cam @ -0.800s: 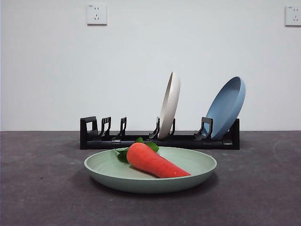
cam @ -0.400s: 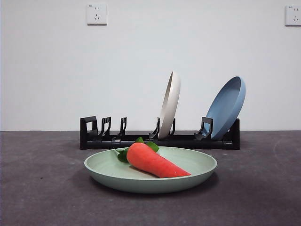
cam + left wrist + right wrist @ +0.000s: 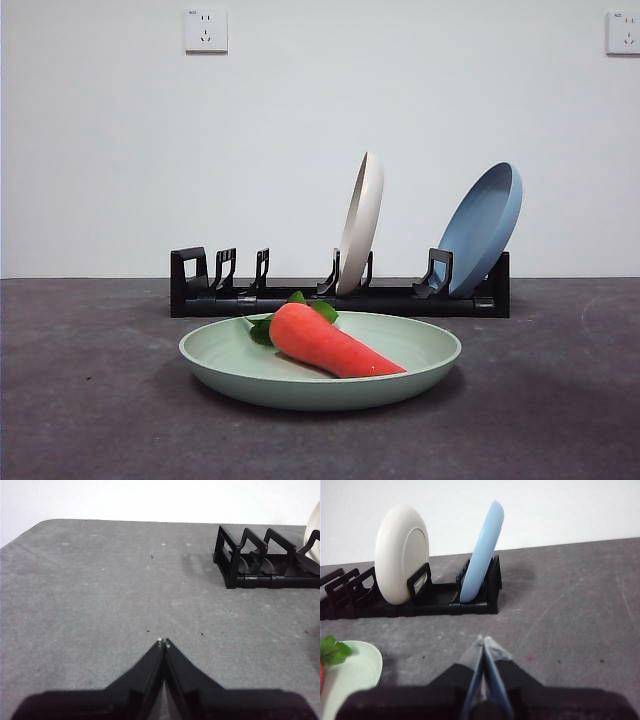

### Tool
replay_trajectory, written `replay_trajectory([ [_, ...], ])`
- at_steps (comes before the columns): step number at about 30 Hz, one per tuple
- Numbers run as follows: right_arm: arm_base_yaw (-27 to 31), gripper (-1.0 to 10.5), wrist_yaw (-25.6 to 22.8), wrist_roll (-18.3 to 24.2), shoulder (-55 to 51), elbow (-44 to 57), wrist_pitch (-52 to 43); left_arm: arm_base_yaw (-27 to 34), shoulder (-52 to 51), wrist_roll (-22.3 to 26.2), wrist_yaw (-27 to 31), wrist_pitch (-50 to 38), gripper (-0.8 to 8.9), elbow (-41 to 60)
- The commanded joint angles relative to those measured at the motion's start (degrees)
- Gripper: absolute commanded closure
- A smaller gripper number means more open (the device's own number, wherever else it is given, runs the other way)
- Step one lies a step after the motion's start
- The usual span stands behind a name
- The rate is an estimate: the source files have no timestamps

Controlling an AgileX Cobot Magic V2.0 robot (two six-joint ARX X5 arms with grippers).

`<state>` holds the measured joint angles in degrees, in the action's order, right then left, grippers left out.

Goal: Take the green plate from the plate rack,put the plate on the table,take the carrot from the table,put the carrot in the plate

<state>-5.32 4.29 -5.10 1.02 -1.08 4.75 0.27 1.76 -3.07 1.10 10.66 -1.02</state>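
Observation:
The green plate (image 3: 320, 362) lies flat on the table (image 3: 90, 400) in front of the plate rack (image 3: 340, 295). The carrot (image 3: 330, 341) lies in the plate, green leaves toward the rack. In the right wrist view the plate's edge (image 3: 355, 672) and the carrot's leaves (image 3: 332, 650) show beside my right gripper (image 3: 482, 642), which is shut and empty above the table. My left gripper (image 3: 163, 642) is shut and empty over bare table near the rack's end (image 3: 260, 560). Neither gripper shows in the front view.
A cream-white plate (image 3: 360, 222) and a blue plate (image 3: 482, 228) stand in the rack; both also show in the right wrist view, cream-white plate (image 3: 402, 552) and blue plate (image 3: 482, 550). A white wall with two sockets stands behind the table.

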Motion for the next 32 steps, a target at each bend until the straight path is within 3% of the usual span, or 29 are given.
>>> replay_trajectory([
  [1, 0.02, 9.5, -0.24, -0.87, -0.96, 0.76, 2.03, 0.2, -0.2, -0.35, 0.15, -0.28, 8.15, 0.68],
  [6, 0.02, 9.5, -0.15, -0.92, -0.96, 0.76, 5.18, 0.2, -0.2, -0.35, 0.15, -0.28, 8.15, 0.68],
  [9, 0.0, 9.5, -0.13, -3.61, -0.96, 0.74, 5.38, 0.2, -0.2, -0.35, 0.15, -0.28, 8.15, 0.68],
  [32, 0.02, 9.5, -0.22, -3.41, -0.9, 0.74, 5.4, 0.2, -0.2, -0.35, 0.15, -0.28, 8.15, 0.68],
])
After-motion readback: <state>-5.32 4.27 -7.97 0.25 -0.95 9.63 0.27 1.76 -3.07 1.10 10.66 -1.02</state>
